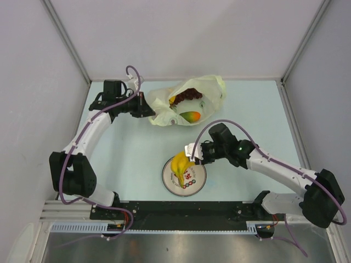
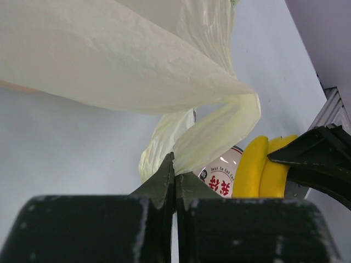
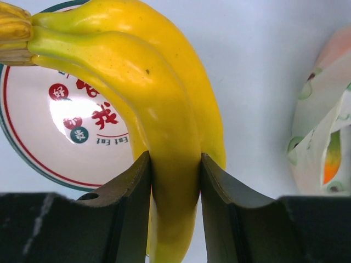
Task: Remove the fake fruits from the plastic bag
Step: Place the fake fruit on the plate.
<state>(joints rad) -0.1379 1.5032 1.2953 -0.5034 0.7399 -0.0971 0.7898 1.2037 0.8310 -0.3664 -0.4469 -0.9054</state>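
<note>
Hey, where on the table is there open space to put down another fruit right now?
Bare table lies between the left arm and the plate, and another patch between the plastic bag and the right arm. Crowded: the plate, under the banana bunch in the right gripper.
</note>
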